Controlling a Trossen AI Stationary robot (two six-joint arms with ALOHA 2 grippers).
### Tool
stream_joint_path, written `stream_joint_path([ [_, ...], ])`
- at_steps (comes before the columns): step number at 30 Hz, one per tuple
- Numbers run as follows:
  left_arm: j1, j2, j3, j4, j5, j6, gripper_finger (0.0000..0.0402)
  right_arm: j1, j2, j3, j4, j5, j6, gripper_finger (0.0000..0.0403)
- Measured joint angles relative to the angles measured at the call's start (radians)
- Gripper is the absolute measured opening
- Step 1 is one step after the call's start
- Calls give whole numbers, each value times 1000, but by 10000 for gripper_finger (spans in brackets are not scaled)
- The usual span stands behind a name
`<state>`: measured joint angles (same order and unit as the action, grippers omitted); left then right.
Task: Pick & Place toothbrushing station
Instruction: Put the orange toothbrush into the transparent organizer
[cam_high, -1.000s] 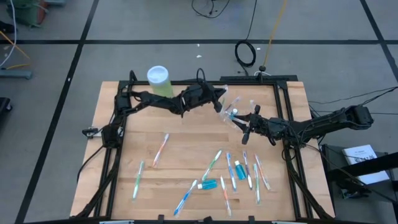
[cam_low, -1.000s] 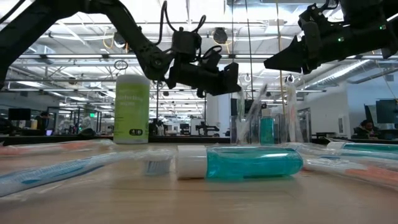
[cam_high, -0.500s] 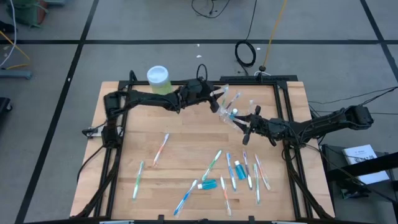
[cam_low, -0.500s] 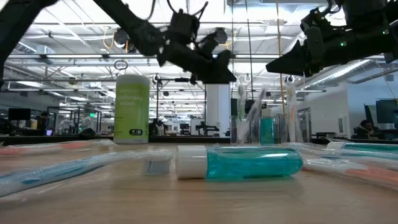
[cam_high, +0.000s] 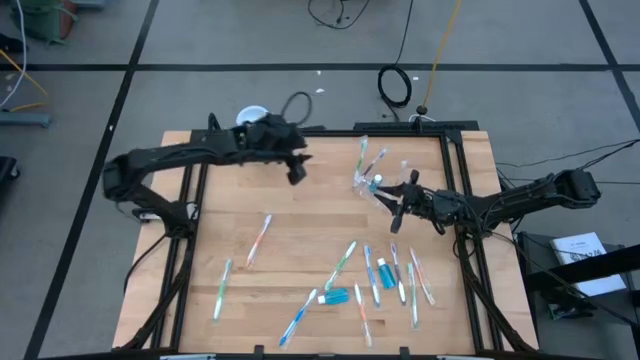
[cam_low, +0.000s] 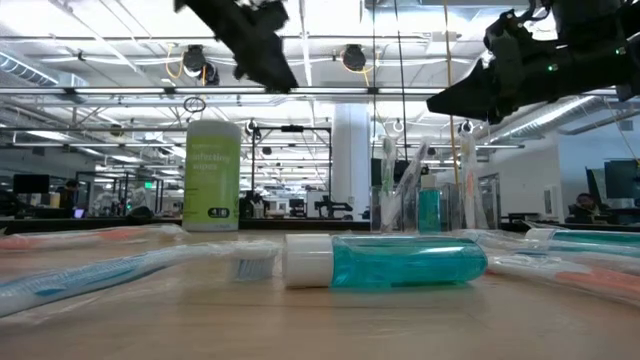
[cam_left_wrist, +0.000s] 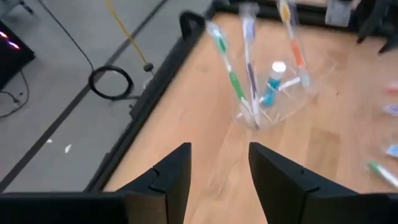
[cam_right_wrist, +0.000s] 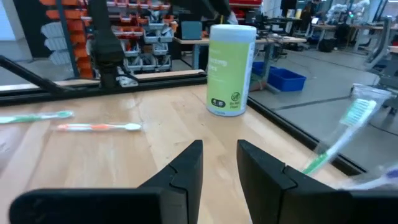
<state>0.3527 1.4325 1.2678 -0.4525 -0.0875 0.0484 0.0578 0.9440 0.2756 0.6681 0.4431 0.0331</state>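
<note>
Left gripper (cam_high: 297, 168) hangs open near canister (cam_high: 251, 116).

Light wood table (cam_high: 300, 225) in a black frame (cam_high: 325, 131).

On it:
- green canister (cam_low: 212, 175) with white lid, upright at the far edge, left of centre
- clear plastic cup (cam_left_wrist: 283, 99), upright near the far right, holding several toothbrushes and a small blue bottle
- orange-and-white toothbrush (cam_high: 259, 240) and green one (cam_high: 222, 288), lying left of centre, apart from each other
- right-front cluster of loose toothbrushes (cam_high: 390, 275), roughly parallel, some touching
- blue toothbrush (cam_high: 298, 320) near the front edge
- two blue mouthwash bottles: one (cam_high: 333, 297) on its side mid-cluster, one (cam_high: 383, 272) between the brushes
</note>
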Motion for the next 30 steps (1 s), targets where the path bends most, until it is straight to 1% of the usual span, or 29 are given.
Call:
stream_joint_path([
  [3,10,-86,-53,13,0,-8,164,9,15,22,-7,-2,0,89],
  [5,16,-137,-110,36,1,-4,164,22,43,51,-28,-1,-4,89],
  [9,16,-232,-254,124,1,-7,164,40,149,146,-104,0,-14,89],
  [11,16,-269,-318,168,0,-19,163,52,214,221,-157,1,-11,89],
  [13,16,-303,-377,179,0,-42,163,71,286,318,-238,1,-16,89],
  [16,16,-341,-439,216,0,-55,163,100,406,489,-404,7,-26,89],
  [20,16,-377,-479,222,0,-38,163,128,530,708,-695,54,22,89],
  [21,16,-381,-481,227,0,-31,163,135,550,756,-781,55,64,89],
  [24,15,-382,-488,209,0,-27,163,174,596,868,-1052,55,263,89],
  [27,11,-382,-488,218,0,-4,163,230,600,912,-1268,40,494,89],
  [28,11,-382,-488,222,0,9,163,247,599,917,-1314,6,600,89],
  [29,11,-382,-488,223,0,19,163,266,593,917,-1364,-52,712,89],
  [30,11,-382,-488,225,1,25,163,286,583,912,-1419,-132,840,89],
])
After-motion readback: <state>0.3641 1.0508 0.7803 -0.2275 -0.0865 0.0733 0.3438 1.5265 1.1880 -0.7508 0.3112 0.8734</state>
